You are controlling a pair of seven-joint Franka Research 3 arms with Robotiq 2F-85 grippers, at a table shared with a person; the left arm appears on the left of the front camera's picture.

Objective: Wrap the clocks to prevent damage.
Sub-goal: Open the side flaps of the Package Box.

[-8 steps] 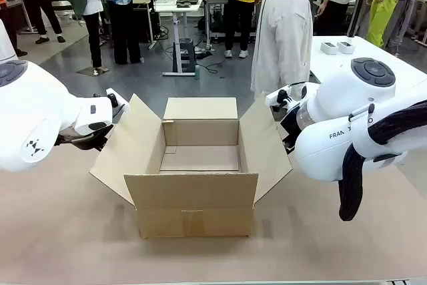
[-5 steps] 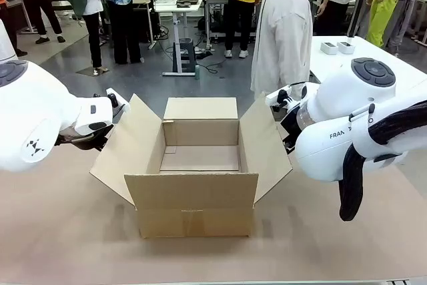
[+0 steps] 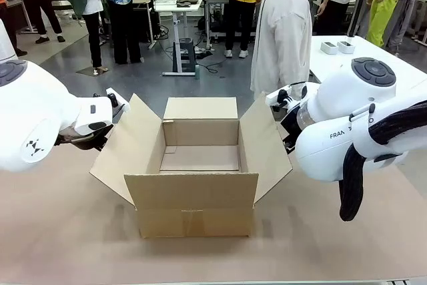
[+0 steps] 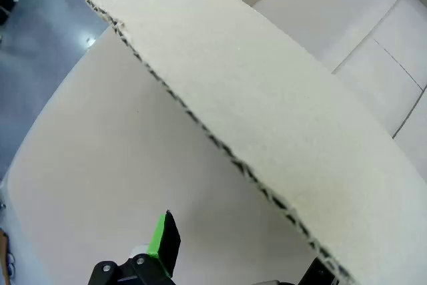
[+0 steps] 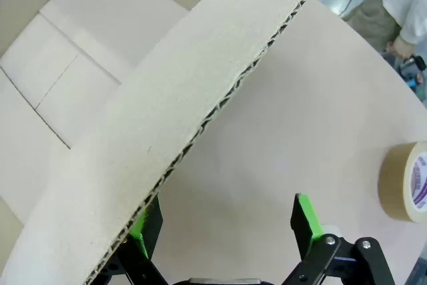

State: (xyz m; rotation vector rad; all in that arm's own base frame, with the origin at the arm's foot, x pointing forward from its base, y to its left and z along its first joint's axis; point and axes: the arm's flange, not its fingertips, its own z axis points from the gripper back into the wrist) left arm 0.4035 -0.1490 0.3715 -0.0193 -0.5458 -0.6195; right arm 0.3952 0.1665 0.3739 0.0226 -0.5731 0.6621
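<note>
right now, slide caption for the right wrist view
Open green-padded fingers at the edge of a brown corrugated cardboard box flap, tan tape roll nearby.

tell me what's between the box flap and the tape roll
Nothing: in the right wrist view, the table between the box flap and the tape roll is bare.

box [image 3: 193, 198] — matt corrugated cardboard | tabletop [image 3: 67, 245] — smooth, matt | tape roll [image 5: 400, 181] — beige paper
</note>
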